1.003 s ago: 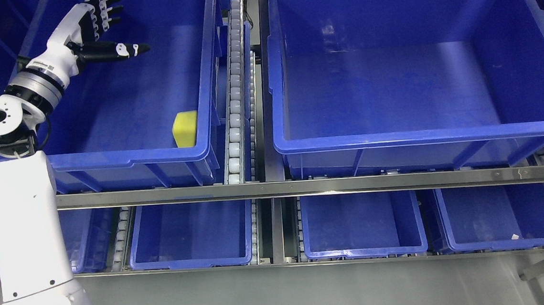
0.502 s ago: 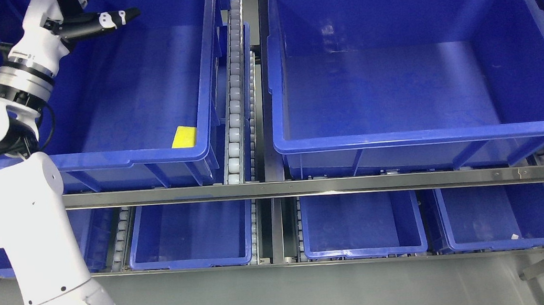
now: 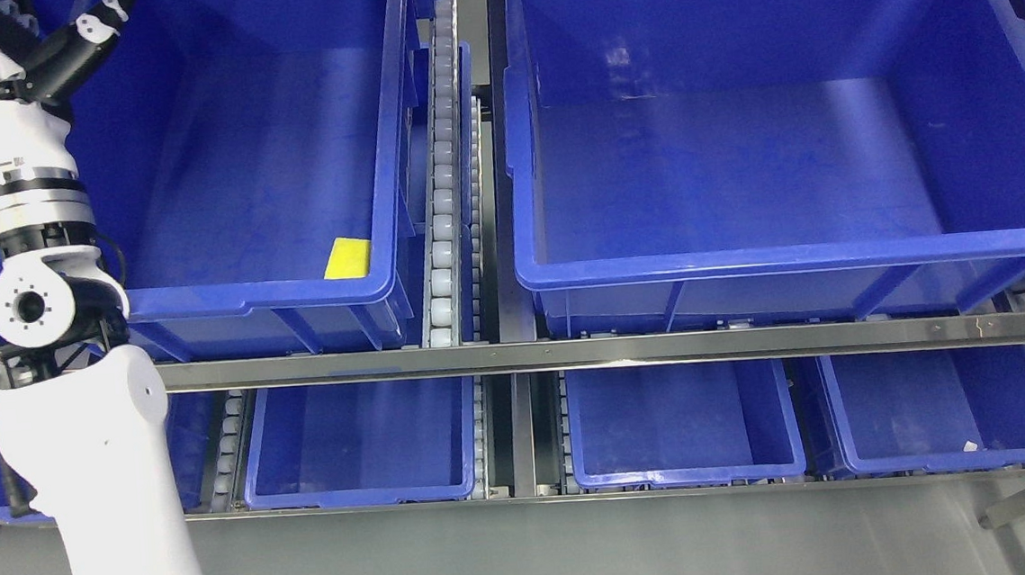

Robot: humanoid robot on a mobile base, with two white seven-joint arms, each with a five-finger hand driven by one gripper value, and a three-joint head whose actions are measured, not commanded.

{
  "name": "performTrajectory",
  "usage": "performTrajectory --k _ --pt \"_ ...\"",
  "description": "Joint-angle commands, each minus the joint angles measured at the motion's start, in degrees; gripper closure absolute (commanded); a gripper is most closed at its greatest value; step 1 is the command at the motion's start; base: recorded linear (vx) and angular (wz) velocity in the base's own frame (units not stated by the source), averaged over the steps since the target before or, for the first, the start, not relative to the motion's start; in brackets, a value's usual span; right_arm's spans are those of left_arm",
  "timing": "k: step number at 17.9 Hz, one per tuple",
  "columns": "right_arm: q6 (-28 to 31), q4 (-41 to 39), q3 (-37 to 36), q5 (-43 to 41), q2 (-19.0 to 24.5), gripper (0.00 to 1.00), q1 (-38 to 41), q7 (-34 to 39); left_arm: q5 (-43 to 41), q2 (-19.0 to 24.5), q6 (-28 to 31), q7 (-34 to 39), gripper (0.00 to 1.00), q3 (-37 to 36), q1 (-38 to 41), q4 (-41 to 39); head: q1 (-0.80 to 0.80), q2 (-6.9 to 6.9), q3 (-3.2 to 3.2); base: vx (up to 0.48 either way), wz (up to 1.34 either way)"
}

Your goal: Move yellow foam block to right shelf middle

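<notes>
no readable text, small print on left arm illegible

Blue bins sit on a metal rack above grey floor

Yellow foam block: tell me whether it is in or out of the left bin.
In. The yellow foam block lies on the floor of the left bin, in its near right corner, against the right wall.
</notes>
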Motion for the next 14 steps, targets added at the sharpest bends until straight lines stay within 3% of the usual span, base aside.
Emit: performTrajectory --k 1,10,14 --pt "0.04 -1.0 0.0 -0.09 -1.0 0.0 -0.17 0.01 0.68 -0.31 0.94 -2.67 0.02 -12.07 2.49 -2.57 0.0 0.0 0.0 0.0 0.0" --pt "-0.05 -1.0 0.0 -0.09 -1.0 0.0 -0.17 0.01 0.94 -0.31 3.75 -5.79 0.0 -9.35 2.75 -3.44 0.0 0.0 0.0 0.0 0.0" --pt "-0.05 -1.0 0.0 -0.09 -1.0 0.0 -0.17 0.01 0.94 -0.31 3.93 -5.79 0.0 -9.35 6.7 -7.04 0.0 0.0 0.0 0.0 0.0"
